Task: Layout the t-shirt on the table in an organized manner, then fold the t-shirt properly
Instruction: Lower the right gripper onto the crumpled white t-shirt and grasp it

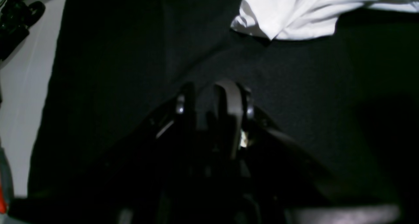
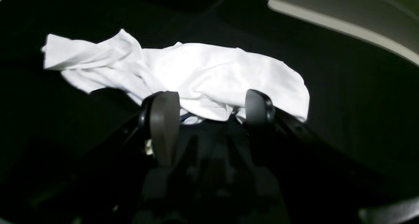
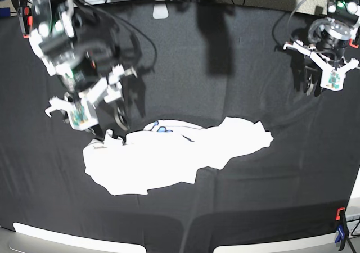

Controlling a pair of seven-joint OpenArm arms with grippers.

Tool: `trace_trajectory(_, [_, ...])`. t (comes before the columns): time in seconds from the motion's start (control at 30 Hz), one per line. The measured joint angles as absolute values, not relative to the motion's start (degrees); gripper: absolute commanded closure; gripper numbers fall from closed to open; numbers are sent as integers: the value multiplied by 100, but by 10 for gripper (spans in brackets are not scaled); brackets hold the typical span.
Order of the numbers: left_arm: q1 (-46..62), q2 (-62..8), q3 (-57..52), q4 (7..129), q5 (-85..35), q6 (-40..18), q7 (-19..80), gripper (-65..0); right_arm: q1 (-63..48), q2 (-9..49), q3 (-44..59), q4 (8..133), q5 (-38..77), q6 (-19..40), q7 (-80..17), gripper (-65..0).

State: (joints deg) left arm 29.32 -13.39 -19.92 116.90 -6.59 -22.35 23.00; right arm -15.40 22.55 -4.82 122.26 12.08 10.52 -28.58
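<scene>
On the left of the base view, the right tool (image 3: 109, 128) hangs high above the counter with its fingers spread wide, holding nothing. The counter (image 3: 225, 56) is big and covered in wrinkled black cloth, with lots of bare room all around the shirt. The t-shirt (image 3: 169, 154) lies bunched in a long white heap near the middle, with a bit of blue print showing. Far right, the left tool (image 3: 315, 84) hangs well away; I cannot tell if it is open.
</scene>
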Motion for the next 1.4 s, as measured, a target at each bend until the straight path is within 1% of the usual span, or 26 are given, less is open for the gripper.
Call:
trace_trajectory(0.17, [2932, -1304, -1992, 11688, -709, -2235, 2403, -129, -685, 1942, -1588, 11791, 725, 1109, -2923, -315])
trace_trajectory(0.33, [2934, -1295, -1992, 11688, -714, -2237, 2464, -129, 322, 1361, -2370, 10615, 242, 1114, -3164, -315])
trace_trajectory(0.63, [2932, -1302, -1992, 11684, -711, -2235, 2578, -129, 2069, 209, -2536, 8197, 148, 1081, -4018, -314])
trace_trajectory(0.77, [2934, -1302, -1992, 11684, -711, -2233, 2574, -129, 2711, -222, -2536, 7271, 148, 1426, -4399, -314])
trace_trajectory(0.87, [2934, -1295, -1992, 11684, -711, -2235, 2574, -130, 2998, -467, -2536, 6685, 156, 1601, -4619, -314])
trace_trajectory(1.03, [2934, -1302, -1992, 11684, -711, -2233, 2576, -129, 3238, -663, -2536, 5992, 86, 1894, -4838, -308])
trace_trajectory(1.17, [2934, -1302, -1992, 11684, -709, -2233, 2576, -129, 3240, -681, -2536, 5756, -43, 1914, -4842, -266])
trace_trajectory(1.4, [2934, -1299, -1992, 11684, -709, -2233, 2554, -129, 3245, -679, -2536, 5586, -202, 1911, -4091, -260])
